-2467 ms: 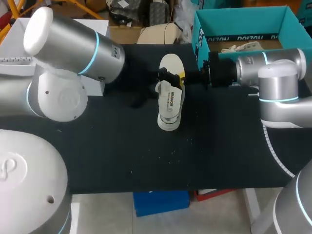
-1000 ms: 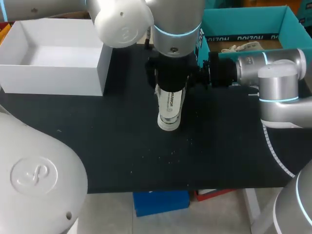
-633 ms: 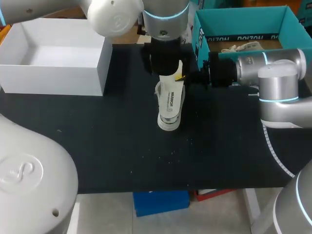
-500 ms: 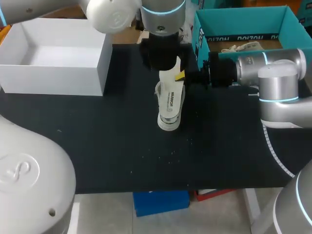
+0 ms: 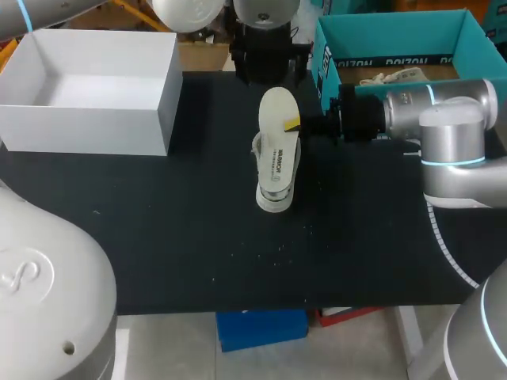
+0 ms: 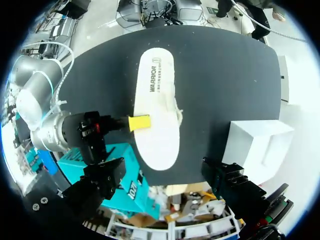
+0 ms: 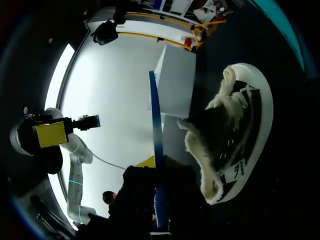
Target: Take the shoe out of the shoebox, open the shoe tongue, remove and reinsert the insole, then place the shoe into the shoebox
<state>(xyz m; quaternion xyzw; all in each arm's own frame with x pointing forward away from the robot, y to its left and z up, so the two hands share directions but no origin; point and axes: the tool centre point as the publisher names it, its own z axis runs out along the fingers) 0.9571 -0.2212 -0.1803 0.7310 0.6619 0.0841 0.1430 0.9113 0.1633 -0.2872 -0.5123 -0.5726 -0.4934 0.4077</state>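
Head view: one shoe (image 5: 272,203) stands near the middle of the black bench (image 5: 198,237). One white insole (image 5: 278,119) lies flat above it and hides most of it. There are two boxes, a white shoebox (image 5: 162,111) on the left side and a teal box (image 5: 396,32) on the right. The right tool (image 5: 293,124) comes in from the side and grips the insole's edge, one yellow tip showing. The left tool (image 5: 268,63) hangs over the bench's far edge.

Left wrist view: the left tool (image 6: 165,172) has its two dark fingers spread wide with nothing between them. The insole (image 6: 156,100) lies ahead of it, printed at the heel end.

Right wrist view: the shoe (image 7: 240,135) is black with a white sole, white laces and a fleecy cream lining. The insole (image 7: 154,115), edge-on and blue, runs into the right tool (image 7: 155,200).
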